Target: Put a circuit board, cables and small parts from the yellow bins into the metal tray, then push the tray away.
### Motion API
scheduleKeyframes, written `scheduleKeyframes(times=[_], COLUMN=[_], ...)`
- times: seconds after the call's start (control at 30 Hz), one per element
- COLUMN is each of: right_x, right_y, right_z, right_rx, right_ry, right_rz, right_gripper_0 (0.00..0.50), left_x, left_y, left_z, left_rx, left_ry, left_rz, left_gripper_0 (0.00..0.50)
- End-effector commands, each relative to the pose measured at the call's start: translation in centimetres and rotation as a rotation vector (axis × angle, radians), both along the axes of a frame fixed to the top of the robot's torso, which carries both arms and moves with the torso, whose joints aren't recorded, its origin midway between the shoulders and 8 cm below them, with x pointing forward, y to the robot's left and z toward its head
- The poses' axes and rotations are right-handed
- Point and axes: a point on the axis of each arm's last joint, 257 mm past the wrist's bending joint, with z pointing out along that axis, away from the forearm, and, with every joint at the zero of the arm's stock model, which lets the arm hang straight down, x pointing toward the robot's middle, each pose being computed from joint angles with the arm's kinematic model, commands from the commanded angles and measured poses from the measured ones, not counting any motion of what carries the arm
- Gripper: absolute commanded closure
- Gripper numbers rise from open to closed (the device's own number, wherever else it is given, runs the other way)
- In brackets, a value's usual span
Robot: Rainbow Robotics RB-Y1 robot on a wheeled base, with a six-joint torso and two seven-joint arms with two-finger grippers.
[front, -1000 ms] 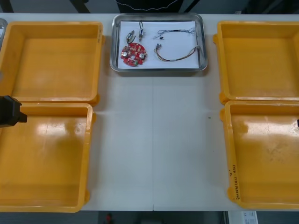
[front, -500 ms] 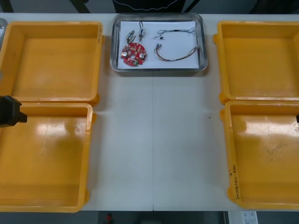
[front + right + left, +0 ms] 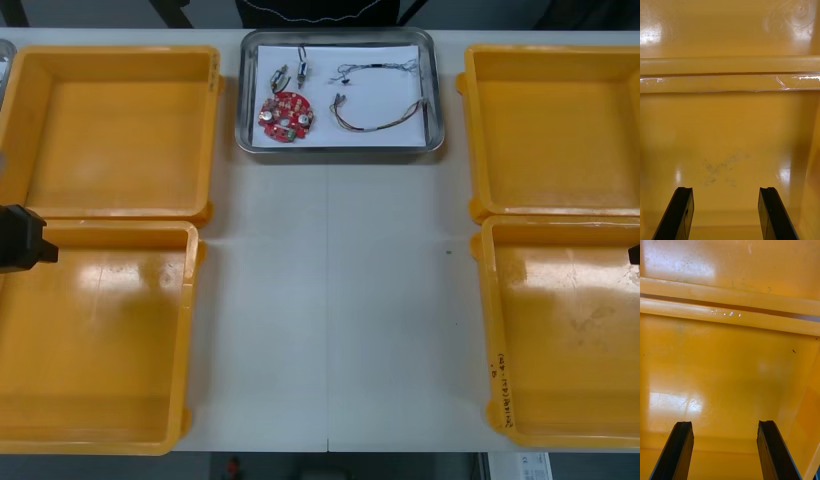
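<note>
yellow bins (image 3: 120, 130): glossy plastic; metal tray (image 3: 340, 150): shiny rim; table (image 3: 330, 300): matt

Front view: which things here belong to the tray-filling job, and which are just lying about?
Job:
metal tray holding the circuit board, cables and small metal parts
yellow bins
left gripper and right gripper, both open over the near bins

Lying about:
metal edge at the table's far left corner

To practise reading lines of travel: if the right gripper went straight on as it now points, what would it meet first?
Probably the bare floor of the near right yellow bin, by its dark scuffs; the right gripper is open and holds nothing. Depth is uncertain.
</note>
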Motion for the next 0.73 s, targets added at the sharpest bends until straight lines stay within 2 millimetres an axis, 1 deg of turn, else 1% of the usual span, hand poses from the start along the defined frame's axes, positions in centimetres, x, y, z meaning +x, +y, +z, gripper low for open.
scheduleKeyframes(times=[0.03,0.73], right_x=[0.49,0.49], right_y=[-0.37,-0.37], right_z=[1.57,1.57], right_rx=[-0.026,-0.026], right_ry=[-0.020,-0.020], right_rz=[-0.008,-0.008], right_gripper_0=[0.000,0.000], left_x=[-0.42,-0.42], left_y=[1.55,1.55], left_z=[1.39,1.39], left_rx=[0.083,0.083], left_ry=[-0.020,-0.020], left_rz=[-0.064,-0.064], left_gripper_0=[0.000,0.000])
